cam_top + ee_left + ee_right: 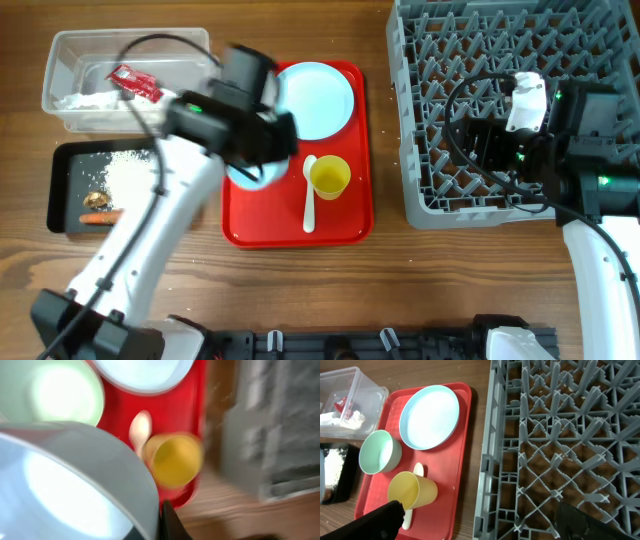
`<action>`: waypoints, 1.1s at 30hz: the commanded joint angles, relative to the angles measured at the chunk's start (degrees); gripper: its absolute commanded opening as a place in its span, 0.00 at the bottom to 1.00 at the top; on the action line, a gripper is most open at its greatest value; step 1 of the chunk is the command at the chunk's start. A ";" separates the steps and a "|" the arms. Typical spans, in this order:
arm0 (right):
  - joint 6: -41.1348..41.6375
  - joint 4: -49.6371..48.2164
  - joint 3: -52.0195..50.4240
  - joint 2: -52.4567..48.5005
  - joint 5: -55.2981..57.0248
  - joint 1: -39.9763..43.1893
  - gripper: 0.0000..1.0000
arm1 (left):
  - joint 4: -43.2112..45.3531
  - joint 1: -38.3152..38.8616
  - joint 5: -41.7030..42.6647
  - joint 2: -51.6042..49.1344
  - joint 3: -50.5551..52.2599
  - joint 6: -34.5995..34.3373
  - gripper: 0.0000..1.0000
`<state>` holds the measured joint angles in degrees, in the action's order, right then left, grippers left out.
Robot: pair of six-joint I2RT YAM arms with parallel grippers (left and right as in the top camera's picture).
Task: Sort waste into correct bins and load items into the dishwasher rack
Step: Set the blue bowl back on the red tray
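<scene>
The left gripper (161, 526) pinched the rim of a bowl (65, 485). One dark finger (171, 527) lay against the rim's outer side, near the bottom middle of the wrist view, and the other was hidden by the bowl. The bowl filled the near left of that view, raised above the red tray (187, 405).

Just ahead of the gripper stood the cup (175, 460), mouth up, with the spoon (140, 430) at its left; I could not tell whether they touched. Farther ahead lay the plate (145, 370). Ahead and to the left sat the second bowl (55, 395), mouth up on the red tray. The rack (272, 435) was off to the gripper's right, blurred.

The right gripper (479, 510) was spread wide and held nothing. Its fingers (375, 522) showed at the two lower corners of its view. The rack's left wall ran between them, and the red tray lay to the gripper's left.

Well to the left of the left gripper, the tub (60, 60) held napkins (80, 100) and the wrapper (135, 83). Beside the tub, the black tray (65, 180) held rice (128, 170), the lump (97, 200) and the orange piece (98, 216).
</scene>
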<state>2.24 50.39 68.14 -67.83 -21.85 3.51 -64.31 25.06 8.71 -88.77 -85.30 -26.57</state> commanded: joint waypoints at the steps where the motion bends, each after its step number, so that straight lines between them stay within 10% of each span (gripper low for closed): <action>1: -0.59 -0.02 0.74 -0.33 -0.50 -0.17 1.00 | -2.12 7.91 -21.59 1.64 2.91 -0.07 0.04; 20: -0.57 -0.15 0.74 -0.33 -0.50 -0.17 1.00 | 20.04 10.10 -18.58 1.60 29.33 -0.87 0.04; 29: -0.55 -0.17 0.74 -0.33 -1.18 -0.17 1.00 | 21.79 10.10 -17.05 1.33 30.29 -0.90 0.25; 33: -0.59 -0.52 0.74 -0.33 -2.82 -0.17 1.00 | 23.67 10.08 -14.80 1.46 29.49 -1.09 0.50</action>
<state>2.24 50.33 68.14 -67.94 -22.11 3.51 -42.06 34.94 -8.38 -87.85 -55.33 -27.18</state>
